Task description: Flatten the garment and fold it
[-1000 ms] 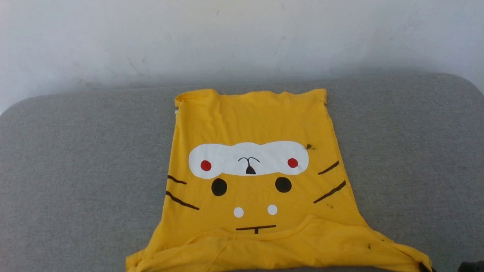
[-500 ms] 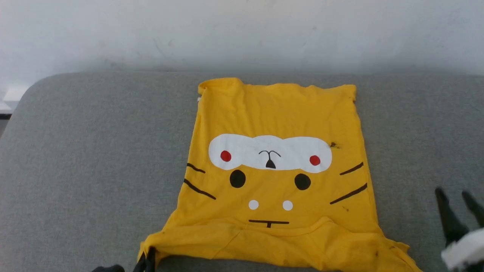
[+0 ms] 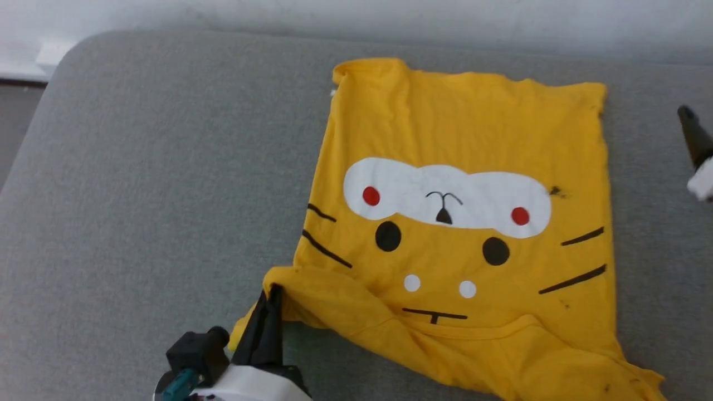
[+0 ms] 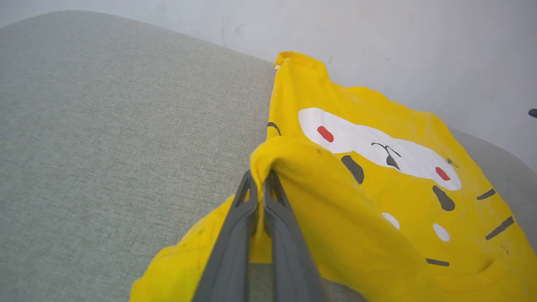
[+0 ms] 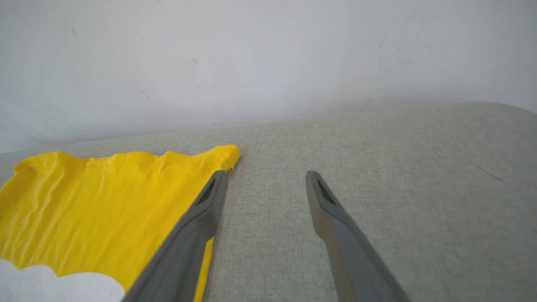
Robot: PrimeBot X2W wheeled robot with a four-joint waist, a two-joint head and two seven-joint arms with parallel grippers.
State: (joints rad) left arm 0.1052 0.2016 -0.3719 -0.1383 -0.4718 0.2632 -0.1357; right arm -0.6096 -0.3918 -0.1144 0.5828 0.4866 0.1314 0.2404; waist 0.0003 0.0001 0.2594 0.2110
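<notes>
– Yellow cotton is laid across the grey worktop [image 3: 139, 167]. The garment [image 3: 445, 262] is spread print-up, with the hem towards the white wall [image 5: 251, 63] and the collar end nearest the robot.
– And the near left corner is raised?
– It is. A fold of the shoulder is pinched between the fingers of the left gripper [image 4: 258, 174], which are pressed together on the cloth. A ridge is drawn up where it is lifted. That hold is judged to serve the flattening, since the bunched near edge can be pulled out sideways.
– What is made of the right gripper [image 5: 266, 174]?
– Its fingers are spread wide with nothing between them, and it is held near the far right corner of the hem. The cloth is not touched by it. A grasp there is likely intended, so the shirt can be tensioned from opposite corners.
– Folding?
– Not yet begun. The near edge is seen rumpled.
</notes>
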